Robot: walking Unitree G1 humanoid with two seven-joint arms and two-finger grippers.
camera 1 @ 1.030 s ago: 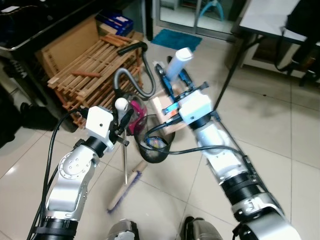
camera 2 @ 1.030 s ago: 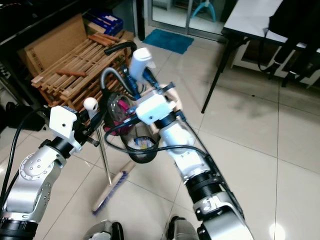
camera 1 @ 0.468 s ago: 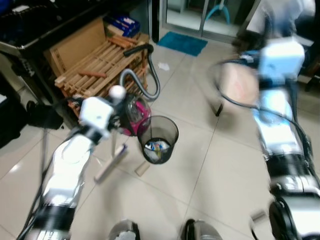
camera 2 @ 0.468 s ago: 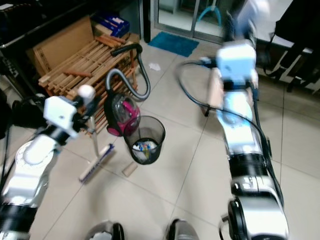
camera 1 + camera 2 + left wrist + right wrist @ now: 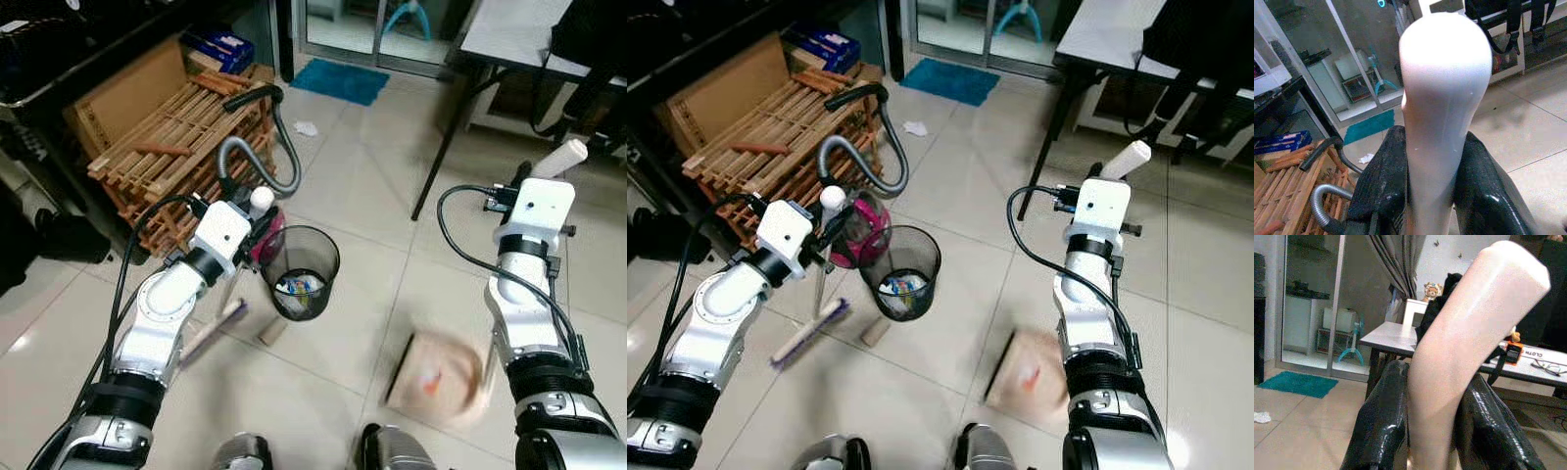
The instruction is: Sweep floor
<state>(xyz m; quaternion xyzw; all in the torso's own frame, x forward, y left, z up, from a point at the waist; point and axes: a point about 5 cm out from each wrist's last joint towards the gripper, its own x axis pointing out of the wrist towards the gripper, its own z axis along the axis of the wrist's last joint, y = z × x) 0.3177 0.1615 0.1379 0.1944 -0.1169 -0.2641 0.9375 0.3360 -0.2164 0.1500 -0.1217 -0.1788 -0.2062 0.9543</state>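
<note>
Broom (image 5: 808, 328) and dustpan (image 5: 436, 377) have parted: the right gripper (image 5: 1425, 396), pinching the dustpan handle, has swung it from the bin (image 5: 301, 271) to five o'clock (blurred), while the left gripper (image 5: 1422, 186) pinches the broom at nine o'clock, so emptying looks finished.

The dustpan (image 5: 438, 380) below the right gripper (image 5: 1432, 426) is smeared by motion, so its outline and contents cannot be made out. Its handle (image 5: 1459, 347) runs out of the right wrist view between the fingers (image 5: 1381, 423). The broom (image 5: 811, 331) head by the left gripper (image 5: 1432, 186) is blurred too, and its pole (image 5: 1442, 107) leaves the left wrist view below the fingers (image 5: 1383, 186). The litter in the bin (image 5: 301, 276) is too small to tell.
</note>
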